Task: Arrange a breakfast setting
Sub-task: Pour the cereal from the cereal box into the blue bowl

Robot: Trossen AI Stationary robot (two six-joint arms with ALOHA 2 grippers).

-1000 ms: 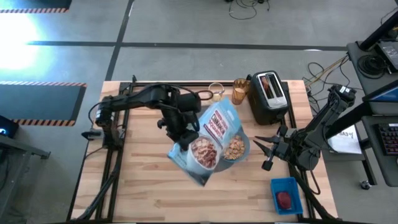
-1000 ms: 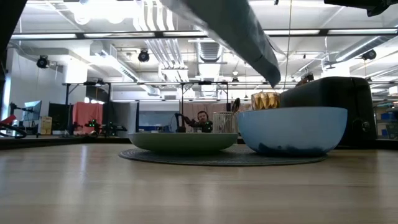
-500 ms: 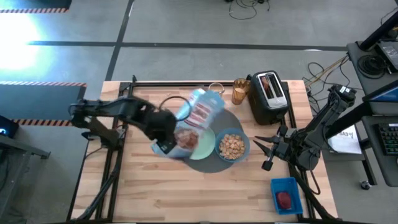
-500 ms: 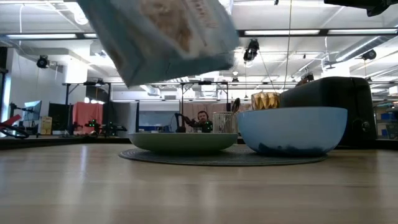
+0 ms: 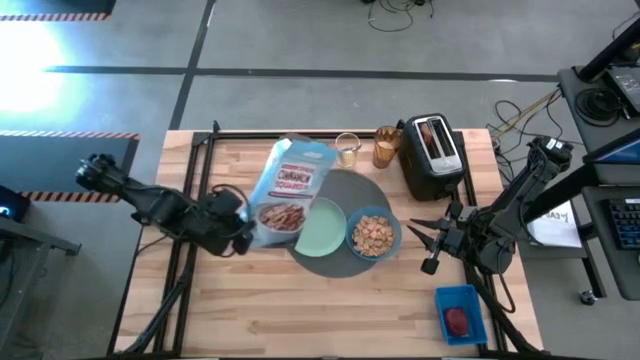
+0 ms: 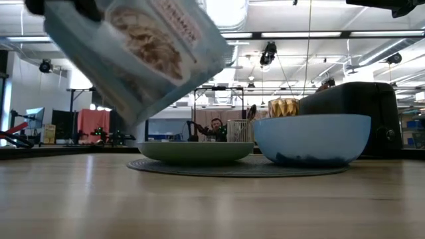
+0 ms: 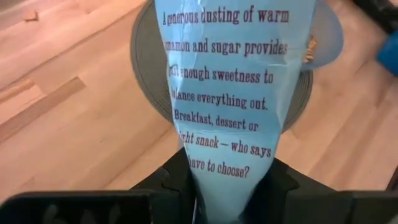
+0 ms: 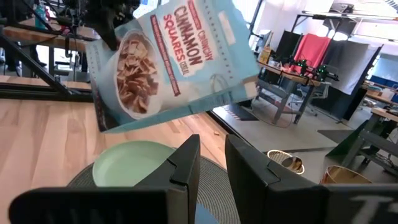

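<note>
- Round dark-grey woven mat (image 5: 345, 215) lies on the wooden table (image 5: 330, 310), toward the far edge, right of centre.
- Pale green plate (image 5: 322, 227) on mat's left part; blue bowl (image 5: 374, 236) touching the plate's right side, also on mat.
- Bowl holds tan cereal squares (image 5: 375, 235).
- Amber ribbed glass (image 5: 386, 147) stands at far edge; clear glass (image 5: 347, 148) just beside it on its left.
- Black two-slot toaster (image 5: 432, 157) right of amber glass, brown toast slice (image 5: 431, 136) upright in a slot.
- Blue rectangular tray (image 5: 459, 312) near front right corner, small red food piece (image 5: 458, 320) in it.
- My left gripper (image 5: 240, 228) is clenched on the bottom of a light-blue cinnamon squares cereal bag (image 5: 288, 190), held tilted above the table, its lower part over the plate's left rim, its top toward the far edge.
- My right gripper (image 5: 432, 240) hangs near the right edge, beside the bowl, fingers nearly closed, holding nothing.
</note>
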